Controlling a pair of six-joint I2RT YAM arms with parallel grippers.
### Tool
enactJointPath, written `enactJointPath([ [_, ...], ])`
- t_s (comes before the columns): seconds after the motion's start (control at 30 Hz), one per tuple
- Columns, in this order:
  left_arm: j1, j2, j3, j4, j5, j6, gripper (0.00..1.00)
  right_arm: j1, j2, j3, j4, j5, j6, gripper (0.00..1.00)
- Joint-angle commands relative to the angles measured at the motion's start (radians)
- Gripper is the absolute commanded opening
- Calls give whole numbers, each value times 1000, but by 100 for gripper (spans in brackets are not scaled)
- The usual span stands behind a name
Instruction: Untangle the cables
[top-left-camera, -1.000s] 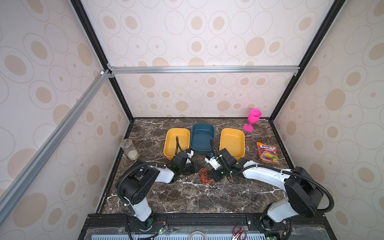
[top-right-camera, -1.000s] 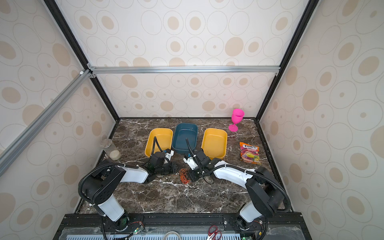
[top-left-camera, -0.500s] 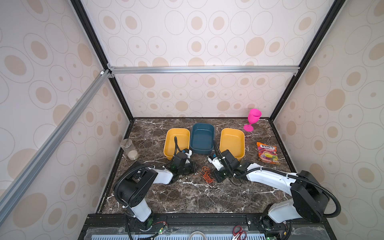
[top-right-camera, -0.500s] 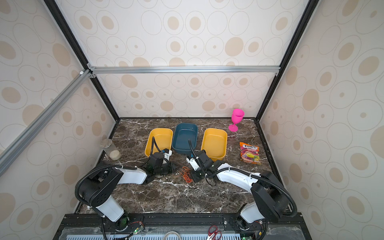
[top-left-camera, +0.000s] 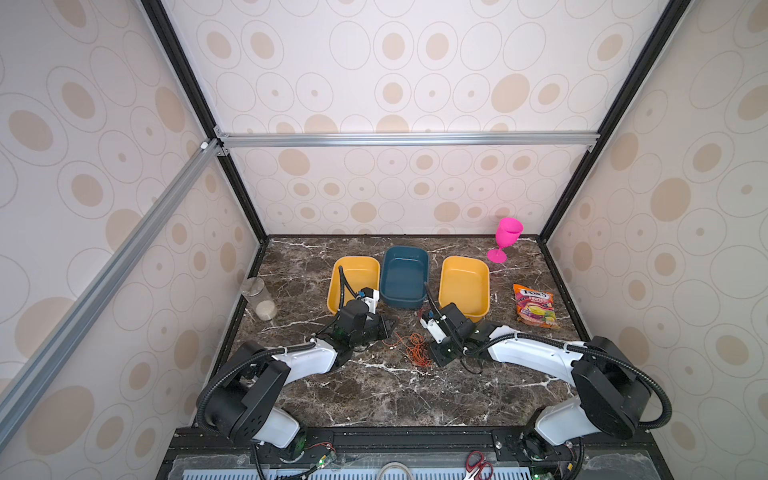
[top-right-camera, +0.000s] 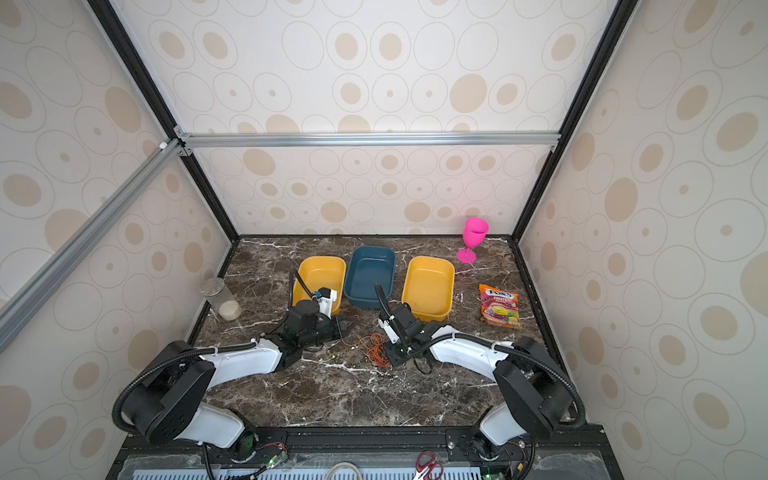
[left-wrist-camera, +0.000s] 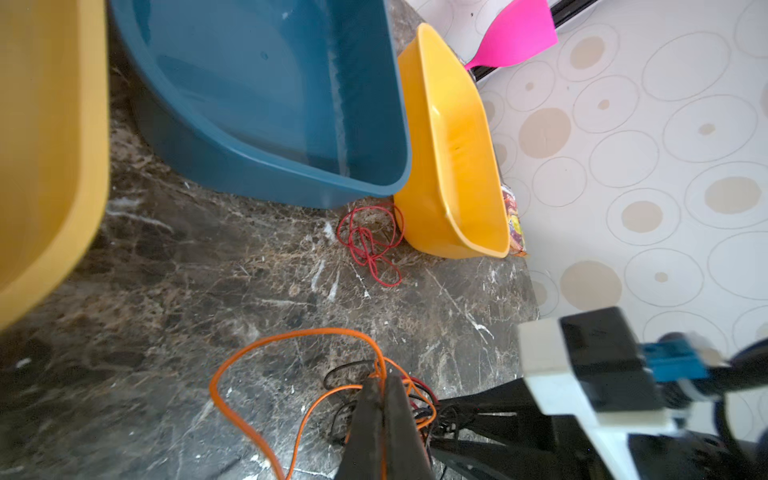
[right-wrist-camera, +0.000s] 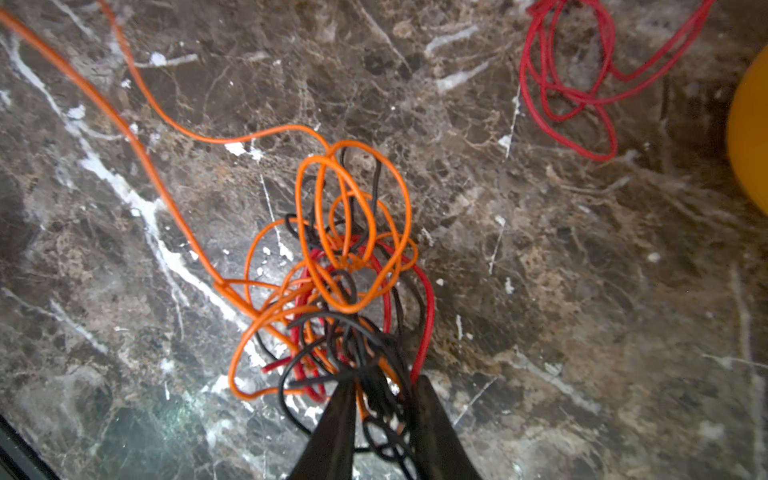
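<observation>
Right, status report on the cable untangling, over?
Left gripper shut on orange cable. Right gripper open, black strands between its jaws. Tangle of orange, red and black knotted on table; one red cable lies apart. Nothing blocking.

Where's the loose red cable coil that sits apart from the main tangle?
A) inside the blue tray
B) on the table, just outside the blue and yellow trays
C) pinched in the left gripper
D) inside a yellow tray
B: the left wrist view shows the red cable lying on the bare table, in front of the blue tray and beside the yellow tray. The left gripper pinches an orange cable instead.
</observation>
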Motion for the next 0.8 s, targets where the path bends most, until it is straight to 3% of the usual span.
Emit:
enactJointPath([
  [0.0,14,-61,16,-69,-37,36,0,7,11,14,-33,55,22,14],
  [0.2,68,-156,-3,-128,-50,54,0,5,-16,11,-107,190,40,7],
  [0.43,118,-224,-13,-174,-25,74,0,2,-20,27,-205,265,75,3],
  [0.67,162,-297,-46,-229,-42,82,0,-18,-87,21,-237,235,83,3],
  [0.77,177,-321,-60,-274,-57,88,0,-50,-117,9,-223,102,62,5],
])
